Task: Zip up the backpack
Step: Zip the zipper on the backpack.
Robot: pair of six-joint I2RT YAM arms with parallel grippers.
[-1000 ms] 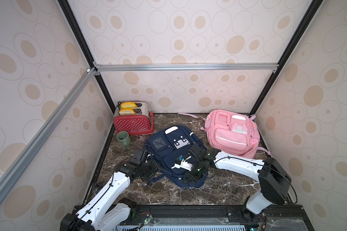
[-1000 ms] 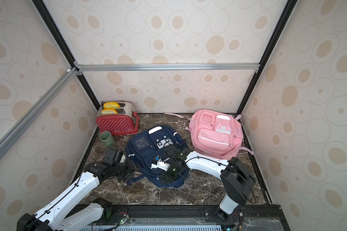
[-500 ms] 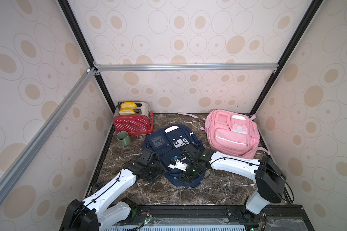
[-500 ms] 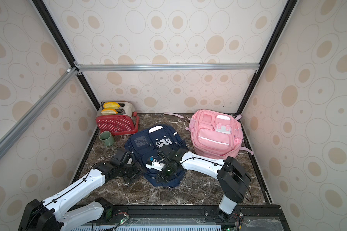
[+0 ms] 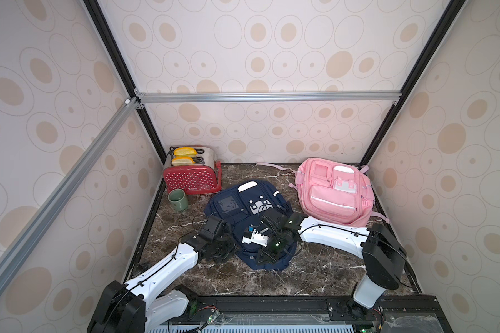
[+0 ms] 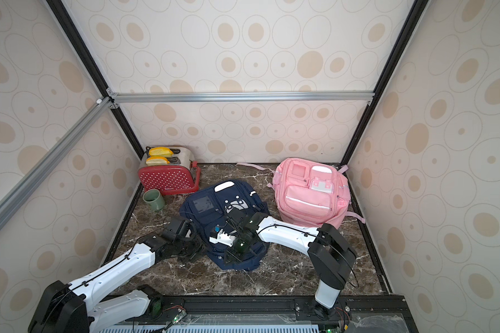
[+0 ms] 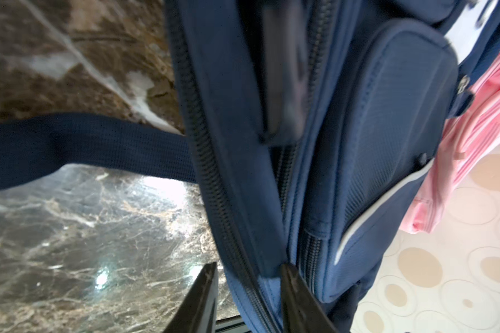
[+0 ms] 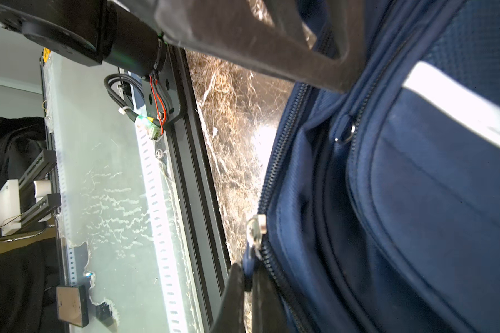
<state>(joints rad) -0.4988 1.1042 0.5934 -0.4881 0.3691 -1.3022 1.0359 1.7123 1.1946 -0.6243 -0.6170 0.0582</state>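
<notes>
At navy backpack's [image 5: 243, 201] edge, left gripper [image 7: 248, 266] has narrowed astride it, unclamped, to brace; right gripper [image 8: 248, 271] pinches zipper pull [image 8: 248, 258].

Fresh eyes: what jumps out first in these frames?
Both arms are on the navy backpack in the middle: the right end effector pinches its zipper pull, the left end effector straddles its side edge. Behind, a pink backpack sits back right, and a red toaster with a green mug back left.

A navy backpack [image 7: 387, 144] tab [image 7: 283, 86] is blurred, and the left fingers [image 7: 202, 299] are cropped.
</notes>
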